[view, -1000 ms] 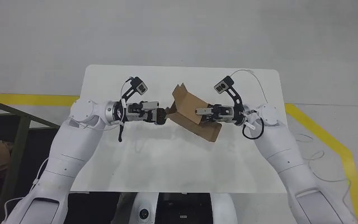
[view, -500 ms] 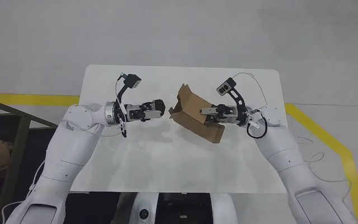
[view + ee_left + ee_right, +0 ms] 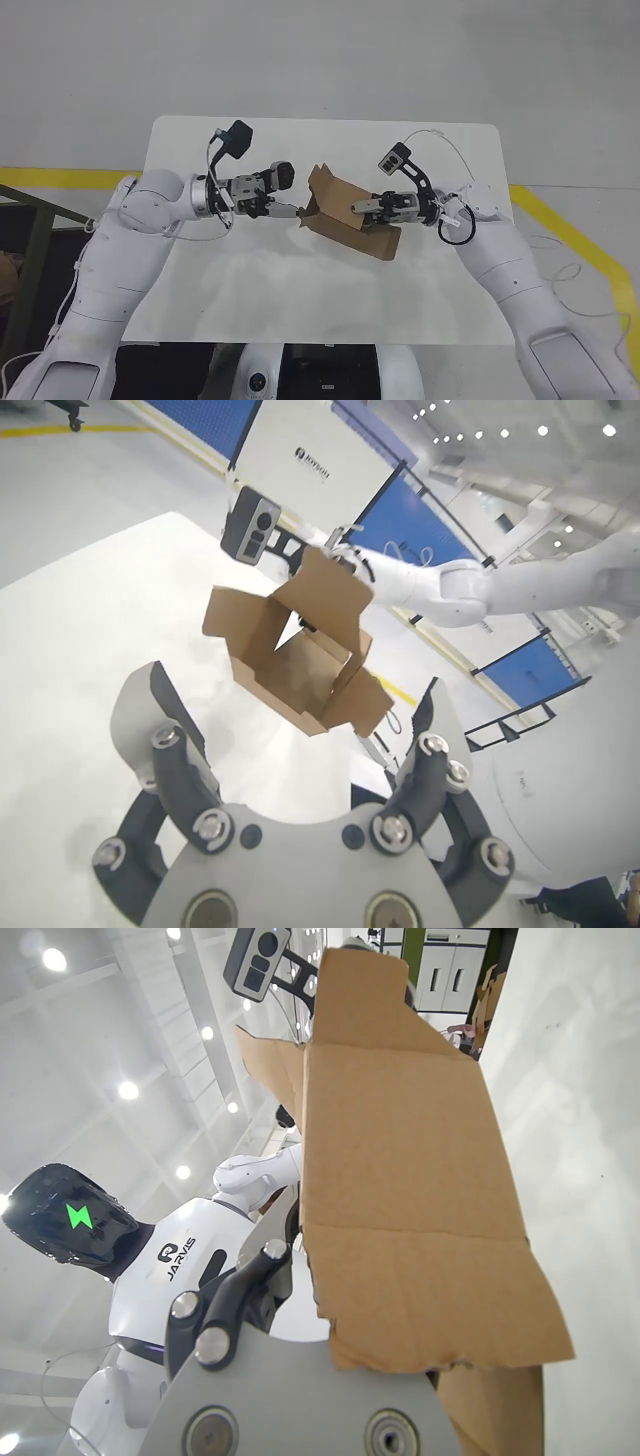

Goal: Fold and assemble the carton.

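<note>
Just one carton [image 3: 335, 195] in right tool [image 3: 362, 206]; left tool [image 3: 288, 192] agape beside.

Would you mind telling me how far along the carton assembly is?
Done: carton opened into a box shape. In hand: right end effector grips it above the table; the open left end effector faces its open end. Left: the flaps stand unfolded.
</note>
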